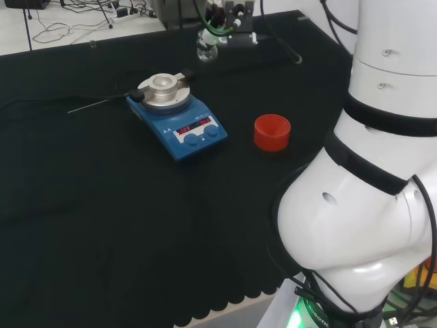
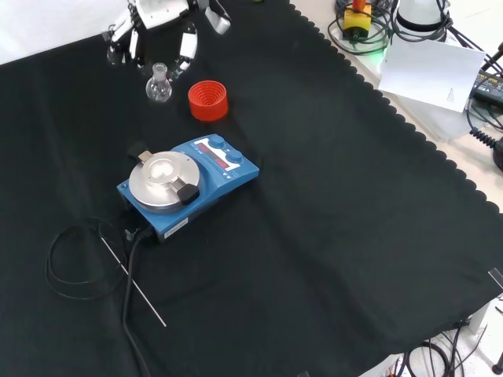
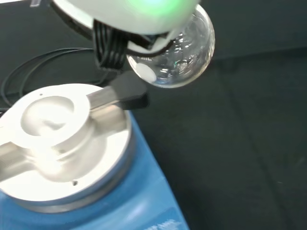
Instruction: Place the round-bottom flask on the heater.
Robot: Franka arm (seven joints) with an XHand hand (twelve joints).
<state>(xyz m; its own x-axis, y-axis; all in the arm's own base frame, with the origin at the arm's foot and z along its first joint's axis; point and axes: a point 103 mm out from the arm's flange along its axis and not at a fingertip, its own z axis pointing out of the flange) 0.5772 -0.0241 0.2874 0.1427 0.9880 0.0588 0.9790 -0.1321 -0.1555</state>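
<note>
A clear round-bottom flask (image 1: 207, 49) (image 2: 159, 85) hangs under the black and white hand (image 1: 231, 20) (image 2: 157, 12) at the far side of the cloth in the head view. In the wrist view a finger pad of the hand (image 3: 139, 19) lies against the flask's bulb (image 3: 177, 52), and the hand is shut on the flask. The blue heater (image 1: 179, 123) (image 2: 189, 184) (image 3: 62, 143) has a round silver top with a hollow in its middle, and nothing rests on it. In the front view the flask is up and to the left of the heater, apart from it.
A red ribbed stand (image 1: 272, 132) (image 2: 207, 100) sits on the cloth just right of the flask in the front view. A thin metal rod (image 2: 134, 283) and a looped black cable (image 2: 71, 267) lie near the heater. The arm's white links (image 1: 369, 184) stand at the head view's right.
</note>
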